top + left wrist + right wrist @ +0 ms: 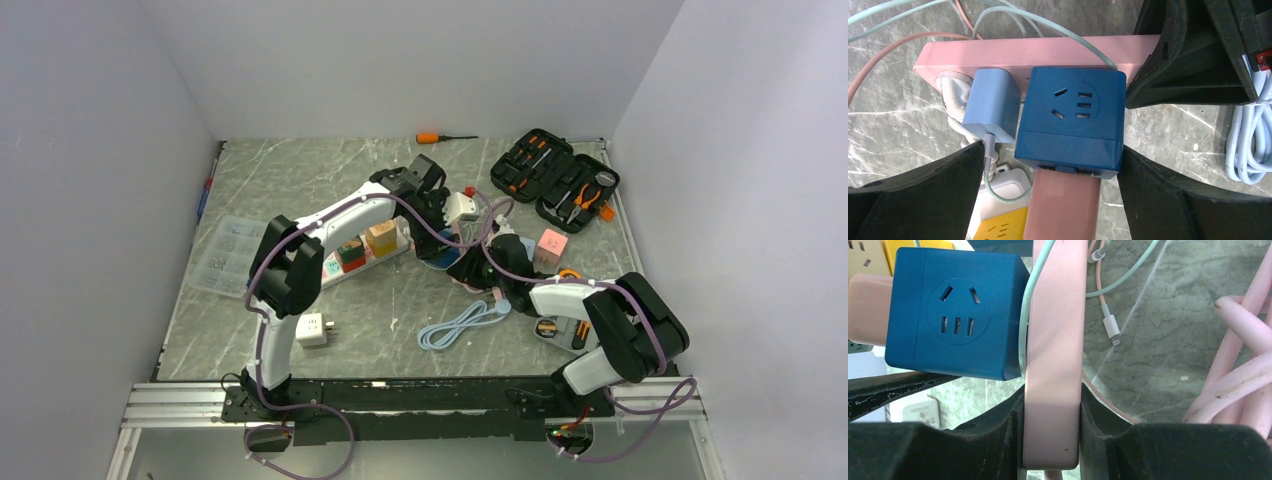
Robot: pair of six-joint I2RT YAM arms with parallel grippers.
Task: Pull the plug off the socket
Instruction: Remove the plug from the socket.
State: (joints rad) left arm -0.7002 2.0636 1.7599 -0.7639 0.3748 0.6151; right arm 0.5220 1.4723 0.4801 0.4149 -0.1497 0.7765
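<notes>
So the left hand (pixel 1050 156) is spread wide, one finger either side of the blue cube plug (pixel 1070 120). The plug sits in the pink power strip (pixel 1048 50) around mid-surface, right beside a light blue charger (pixel 990 105). The right hand (pixel 1051 407) is pinching the strip edgewise near its end. Imo the trick now is to close squarely on the cube's sides and stay clear of the charger, then pull straight out along the prongs with the other hand bracing the strip. The surface (pixel 300 175) is grey marble-look and pretty cluttered, with an open tool case (pixel 555 180) at the back and plain pale walls (pixel 400 60) all round.
</notes>
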